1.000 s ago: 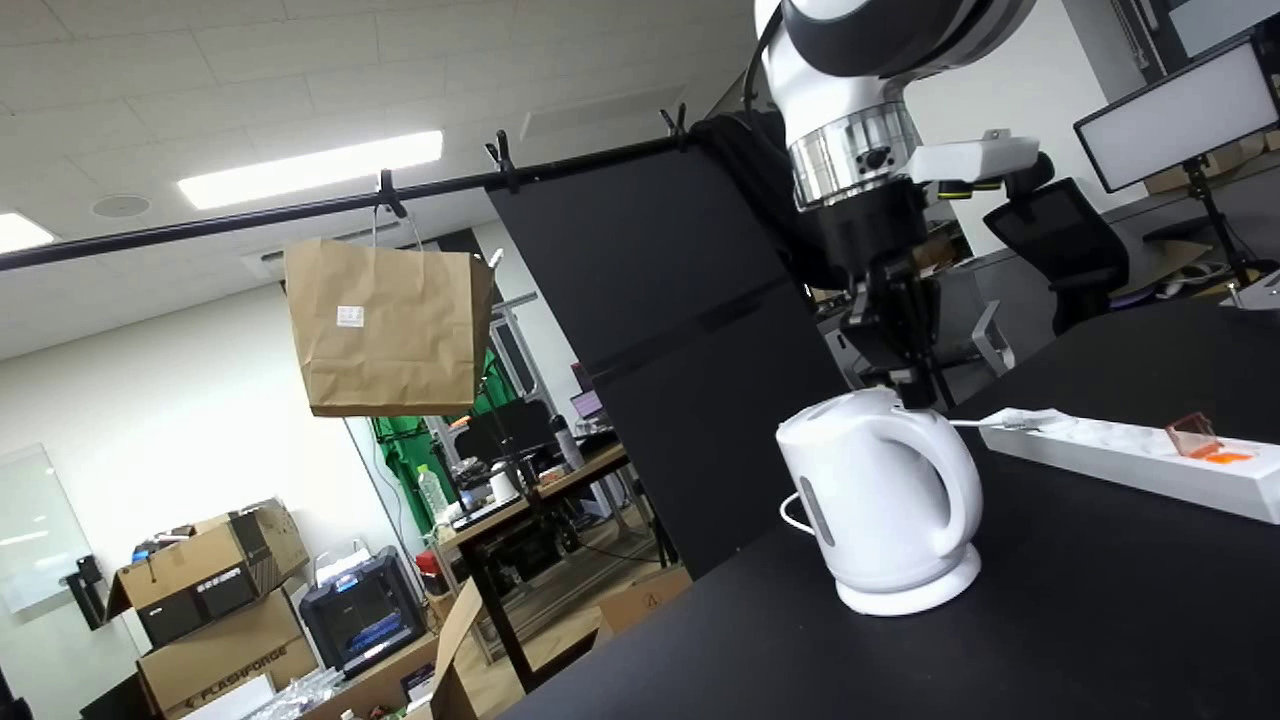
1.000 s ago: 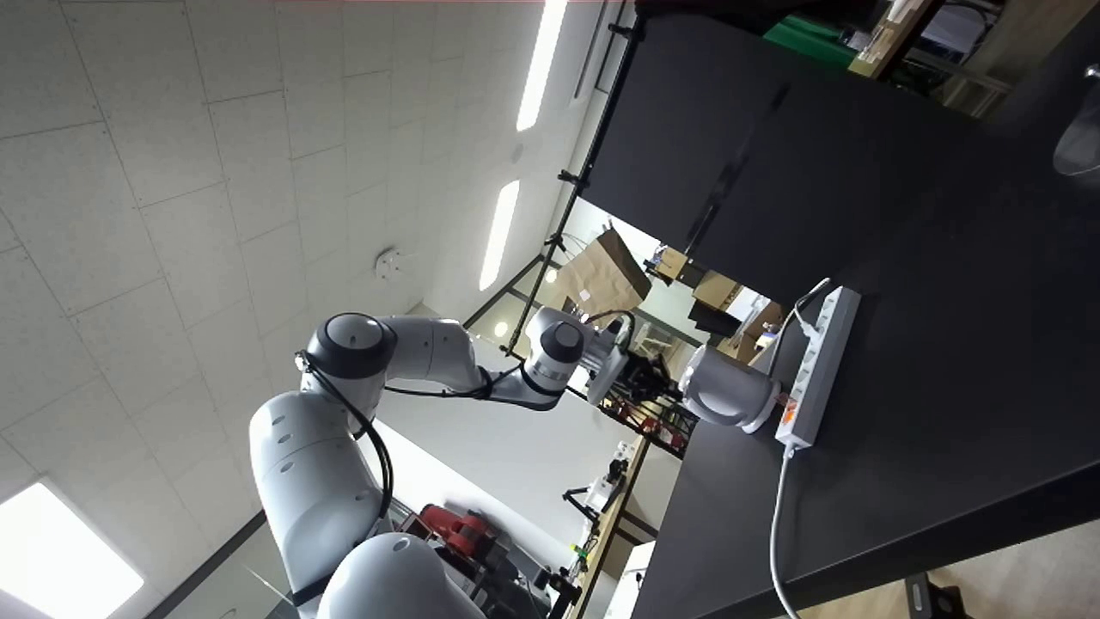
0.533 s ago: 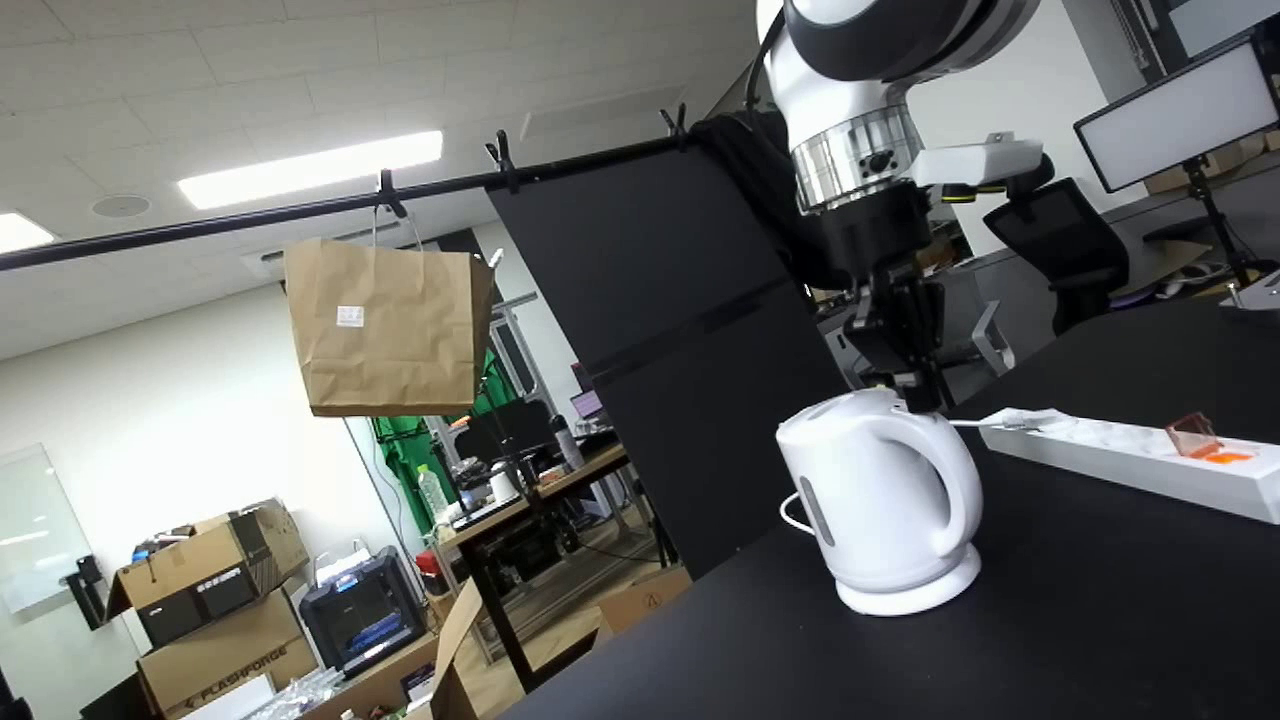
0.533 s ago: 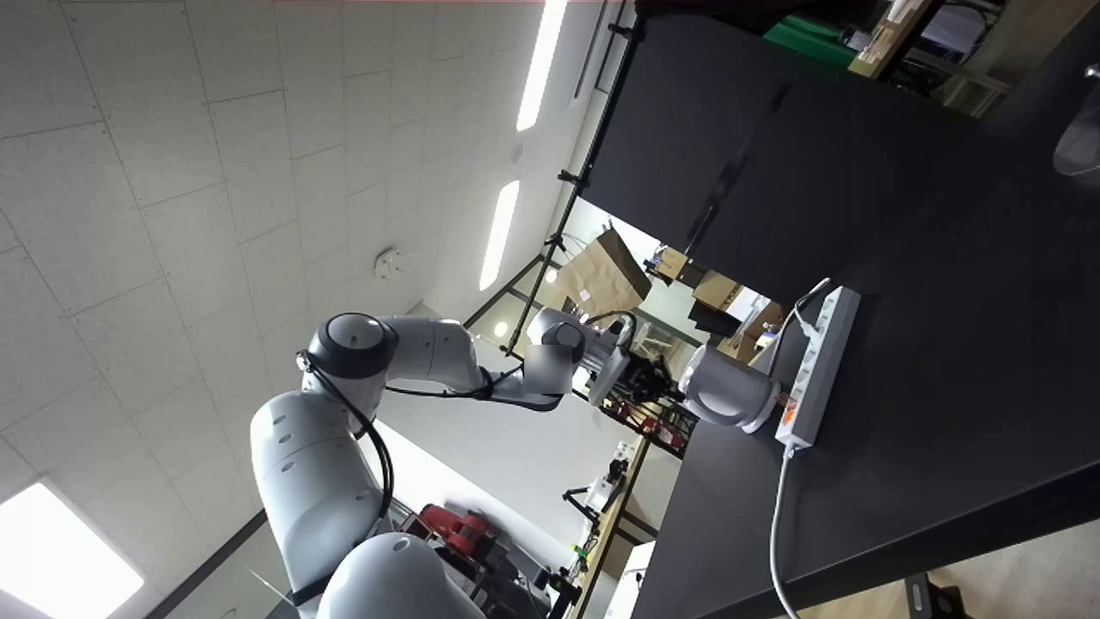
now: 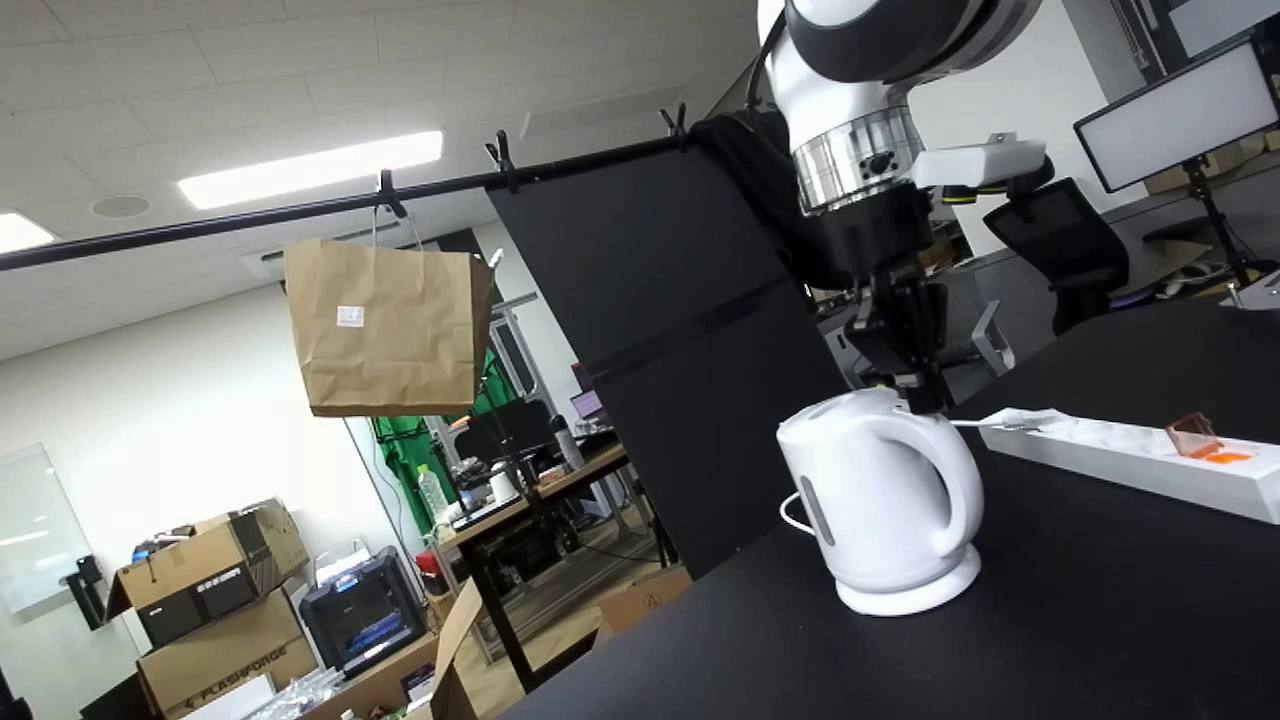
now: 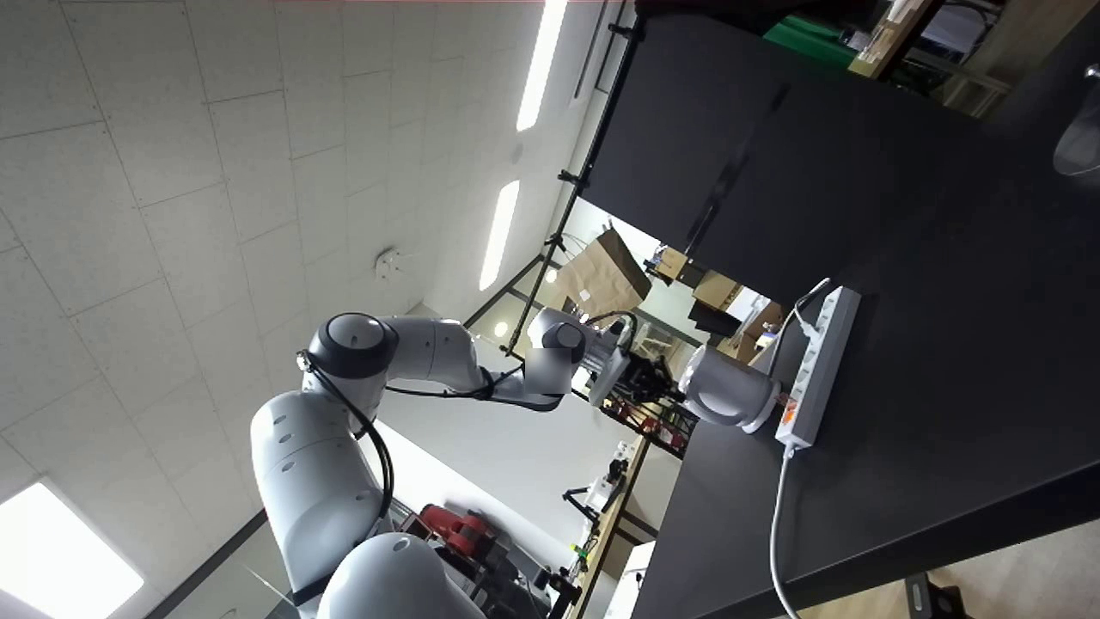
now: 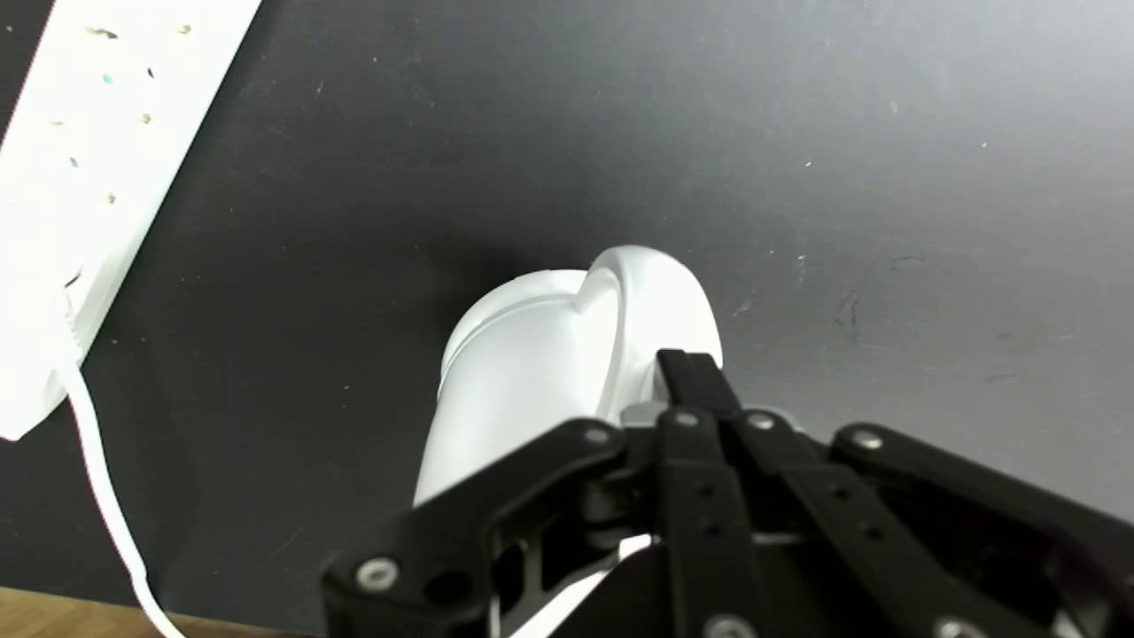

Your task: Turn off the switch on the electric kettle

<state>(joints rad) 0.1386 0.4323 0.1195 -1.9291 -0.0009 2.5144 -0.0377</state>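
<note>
The white electric kettle (image 5: 870, 500) stands upright on its round base (image 5: 910, 592) on the black table. It also shows in the other views (image 6: 720, 387) (image 7: 518, 377). Its loop handle (image 5: 962, 490) faces right; in the wrist view the handle (image 7: 656, 297) lies just beyond the fingertips. My gripper (image 5: 926, 402) points down at the top of the handle, at or very near its surface; I cannot tell whether it touches. In the wrist view my gripper (image 7: 691, 356) has its fingers together with nothing between them. The kettle's switch is not visible; the gripper covers that area.
A long white power strip (image 5: 1120, 455) lies beside the kettle, also seen in the wrist view (image 7: 133, 133). It has an orange switch (image 5: 1228, 457) under a raised clear cover. A white cord (image 7: 102, 478) runs from it. A black panel (image 5: 700, 350) hangs behind.
My gripper has hardly moved at the handle top in an exterior view. The kettle stays in place and the fingers look the same.
</note>
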